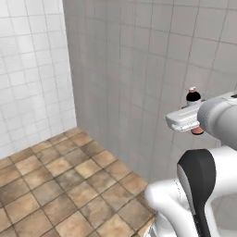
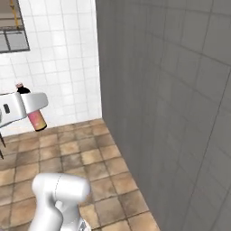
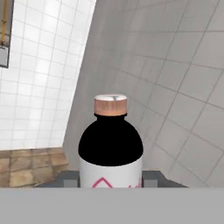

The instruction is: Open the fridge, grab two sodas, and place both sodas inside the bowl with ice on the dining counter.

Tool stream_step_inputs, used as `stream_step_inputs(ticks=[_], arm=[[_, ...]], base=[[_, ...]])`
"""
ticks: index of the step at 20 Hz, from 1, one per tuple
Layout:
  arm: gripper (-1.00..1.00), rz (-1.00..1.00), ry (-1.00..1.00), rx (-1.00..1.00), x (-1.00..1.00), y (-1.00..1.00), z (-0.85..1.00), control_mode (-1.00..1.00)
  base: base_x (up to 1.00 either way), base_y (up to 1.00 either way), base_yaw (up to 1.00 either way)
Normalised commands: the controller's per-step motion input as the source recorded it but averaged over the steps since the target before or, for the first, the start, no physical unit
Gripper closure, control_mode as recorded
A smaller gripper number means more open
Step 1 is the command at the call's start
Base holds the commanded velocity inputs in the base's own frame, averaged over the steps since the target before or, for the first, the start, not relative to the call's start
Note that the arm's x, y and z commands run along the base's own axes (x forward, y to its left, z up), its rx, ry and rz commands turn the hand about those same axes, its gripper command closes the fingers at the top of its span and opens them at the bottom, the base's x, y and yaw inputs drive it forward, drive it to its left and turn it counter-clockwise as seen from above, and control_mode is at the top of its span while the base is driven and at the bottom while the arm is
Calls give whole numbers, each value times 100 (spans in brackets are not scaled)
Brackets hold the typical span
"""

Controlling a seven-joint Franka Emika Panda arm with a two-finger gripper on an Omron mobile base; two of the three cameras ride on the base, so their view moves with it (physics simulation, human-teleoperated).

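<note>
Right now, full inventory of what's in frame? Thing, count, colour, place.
soda bottle: 1, dark cola with white-and-red label and coppery cap, upright between the gripper fingers, held clear of the floor
tiled wall, grey: 1, grey, close ahead, running to a corner
tiled wall, white: 1, white, beyond the corner on the far side
floor: 1, brown-orange tiles, below
window-like frame: 1, grey-brown, upper left of the right base view, cut off by the edge
gripper: 1, white hand with dark fingers, shut on the soda bottle
arm: 1, white with dark joints, rising from the base
</note>
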Motion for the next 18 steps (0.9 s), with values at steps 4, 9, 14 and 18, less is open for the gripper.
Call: stream_step_inputs(ticks=[4, 9, 14, 18], arm=[[100, 0, 0, 0, 0, 0, 0, 100], [100, 0, 0, 0, 0, 0, 0, 100], [100, 0, 0, 0, 0, 0, 0, 100], [100, 0, 0, 0, 0, 0, 0, 100]], base=[[100, -8, 43], [100, -8, 43], [100, -8, 44], [100, -9, 43]])
